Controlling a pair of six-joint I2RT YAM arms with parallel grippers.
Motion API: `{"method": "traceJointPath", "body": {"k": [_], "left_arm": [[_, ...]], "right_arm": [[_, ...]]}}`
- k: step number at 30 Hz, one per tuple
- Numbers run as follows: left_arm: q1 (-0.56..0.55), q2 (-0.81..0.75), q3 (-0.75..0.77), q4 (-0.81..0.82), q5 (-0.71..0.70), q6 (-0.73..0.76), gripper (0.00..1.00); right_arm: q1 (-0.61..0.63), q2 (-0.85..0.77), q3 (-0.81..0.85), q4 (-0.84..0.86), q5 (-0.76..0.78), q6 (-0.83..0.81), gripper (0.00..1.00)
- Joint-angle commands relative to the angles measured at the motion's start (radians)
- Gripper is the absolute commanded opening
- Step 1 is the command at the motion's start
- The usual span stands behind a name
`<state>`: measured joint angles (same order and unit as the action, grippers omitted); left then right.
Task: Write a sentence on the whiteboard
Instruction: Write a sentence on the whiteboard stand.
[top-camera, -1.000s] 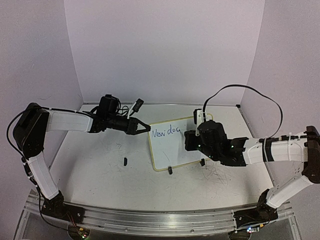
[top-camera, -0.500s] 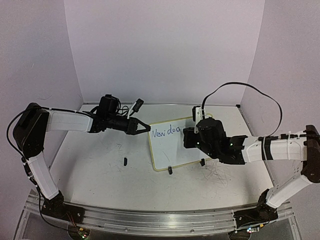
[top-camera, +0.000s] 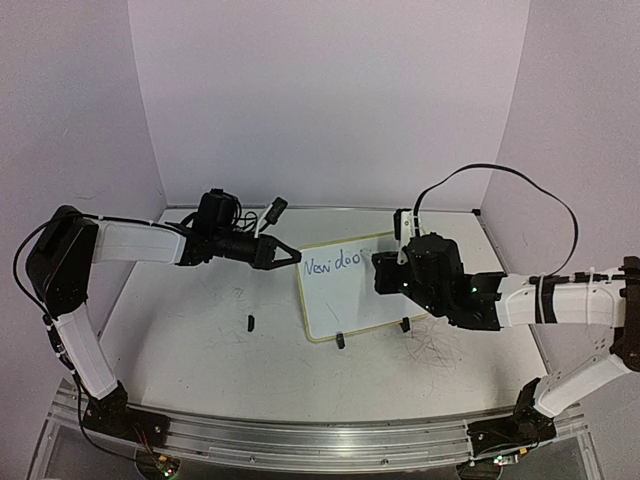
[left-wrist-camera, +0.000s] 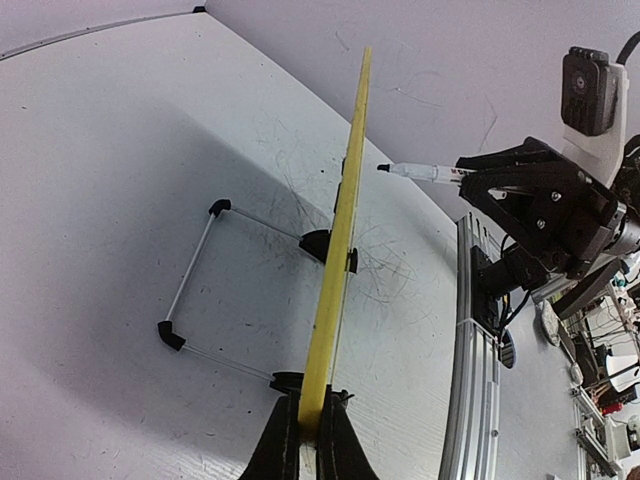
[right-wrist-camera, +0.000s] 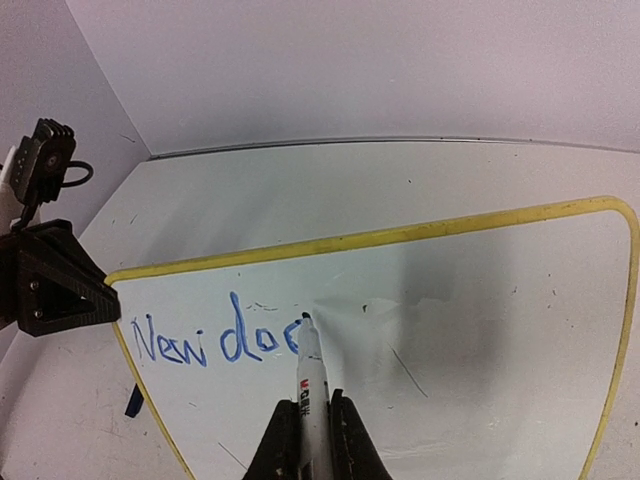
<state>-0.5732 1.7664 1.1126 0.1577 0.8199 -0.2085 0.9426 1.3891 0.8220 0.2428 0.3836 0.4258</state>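
The whiteboard (top-camera: 345, 290) stands tilted on two black feet at the table's middle; its yellow-cream frame shows edge-on in the left wrist view (left-wrist-camera: 338, 230). Blue script (right-wrist-camera: 215, 342) on it reads "New doo". My left gripper (top-camera: 292, 258) is shut on the board's upper left edge, its fingers (left-wrist-camera: 275, 440) clamping the frame. My right gripper (top-camera: 385, 275) is shut on a white marker (right-wrist-camera: 312, 385) whose tip is held off the board just right of the last letter. The marker tip also shows in the left wrist view (left-wrist-camera: 385, 168).
A small black cap (top-camera: 250, 322) lies on the table left of the board. Grey scribble marks (top-camera: 440, 350) cover the table by the board's right foot. A wire stand (left-wrist-camera: 200, 270) props the board behind. Walls enclose the table on three sides.
My right gripper has moved slightly up with the marker, and the script has grown from "New doc" to "New doo". The left arm and board have not moved.
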Motion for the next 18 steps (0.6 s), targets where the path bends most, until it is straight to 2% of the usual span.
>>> {"method": "traceJointPath", "body": {"k": [1,18], "left_arm": [[0.001,-0.010,-0.006,-0.064,-0.016,0.014,0.00],[0.001,-0.006,-0.002,-0.063,-0.009,0.014,0.00]], "right_arm": [[-0.006,0.010,0.025,0.024,0.008,-0.016,0.00],[-0.011,0.051,0.043,0.024,0.025,-0.022,0.00]]}}
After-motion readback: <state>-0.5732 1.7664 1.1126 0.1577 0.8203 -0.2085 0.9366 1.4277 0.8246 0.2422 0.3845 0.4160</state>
